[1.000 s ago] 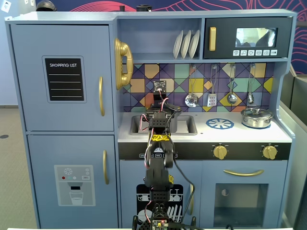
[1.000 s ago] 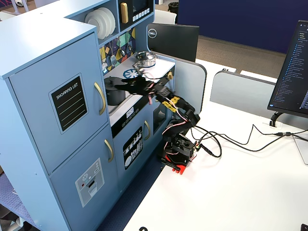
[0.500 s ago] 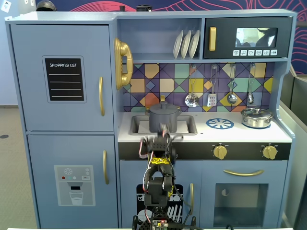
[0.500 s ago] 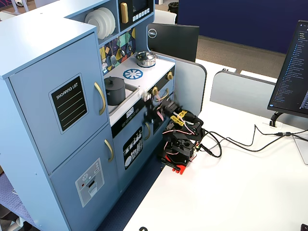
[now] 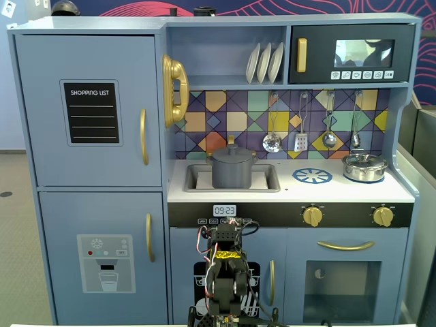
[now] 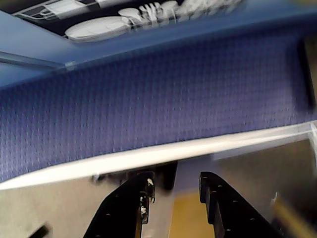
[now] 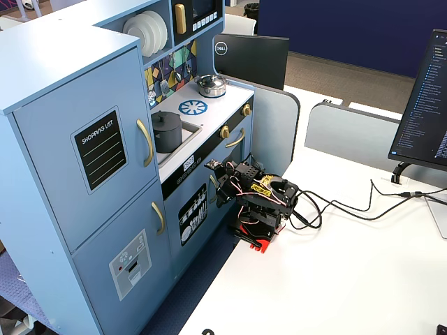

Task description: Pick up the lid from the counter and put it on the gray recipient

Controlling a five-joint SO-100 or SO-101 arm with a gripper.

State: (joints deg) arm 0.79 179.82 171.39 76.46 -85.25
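The dark gray lid [image 5: 232, 154] with its small knob sits on top of the gray recipient [image 5: 232, 174], which stands in the sink [image 5: 194, 179] of the toy kitchen. Both also show in a fixed view, the lid [image 7: 166, 116] on the pot [image 7: 166, 134]. The arm [image 5: 225, 272] is folded low in front of the kitchen, just below the counter; it also shows from the side [image 7: 258, 199]. In the wrist view my gripper [image 6: 176, 181] is open and empty, its black fingers [image 6: 136, 203] pointing at the white table edge and blue carpet.
A shiny silver pot [image 5: 364, 166] stands on the right of the counter beside the blue-white burner print [image 5: 313, 176]. Utensils [image 5: 300, 136] hang on the back wall. Cables [image 7: 335, 206] run over the white table [image 7: 335, 279]. A monitor [image 7: 250, 59] stands behind the kitchen.
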